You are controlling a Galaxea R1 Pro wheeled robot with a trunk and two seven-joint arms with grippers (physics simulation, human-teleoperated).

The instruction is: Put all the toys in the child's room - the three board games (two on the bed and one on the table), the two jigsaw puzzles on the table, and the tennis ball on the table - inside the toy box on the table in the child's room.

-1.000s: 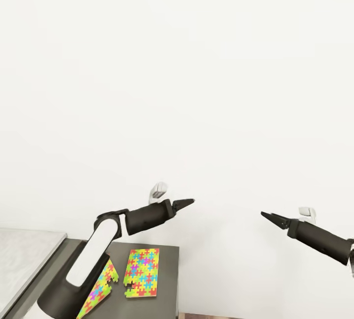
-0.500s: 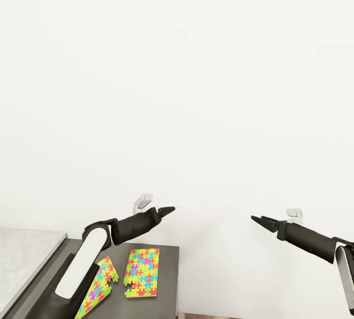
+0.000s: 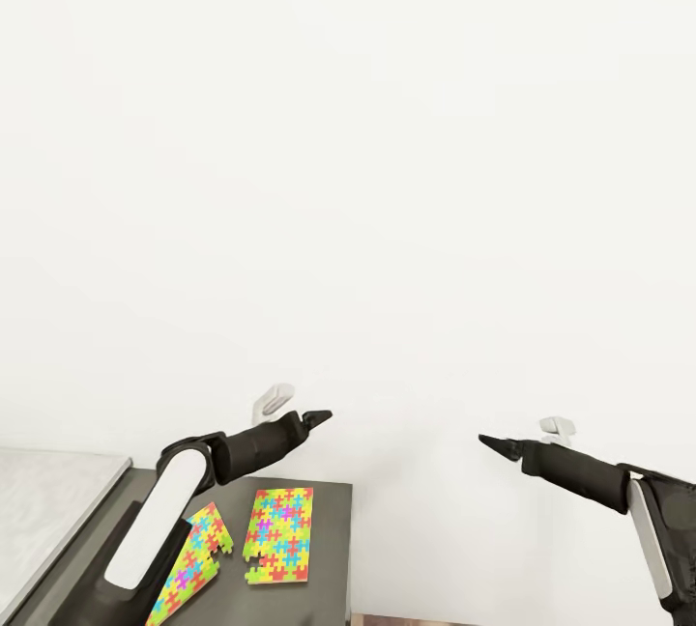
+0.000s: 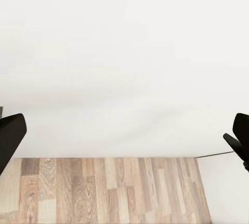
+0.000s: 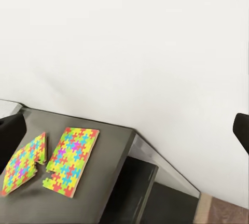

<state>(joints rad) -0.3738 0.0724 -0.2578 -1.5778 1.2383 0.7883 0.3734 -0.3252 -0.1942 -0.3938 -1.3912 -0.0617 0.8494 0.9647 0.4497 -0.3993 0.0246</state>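
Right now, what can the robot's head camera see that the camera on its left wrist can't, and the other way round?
The head view alone has the two jigsaw puzzles lying flat on the dark grey cabinet section, the pale table top, and both arms with the left gripper and right gripper held in the air. The left wrist view alone has a broad stretch of wood-plank floor. Both share the plain white wall.

2 arms: white upper shells, black forearm sleeves. Left claw (image 3: 319, 414) & right claw (image 3: 490, 441): black, tapered, pointed tips. Small pale grey bracket atop ea. wrist.
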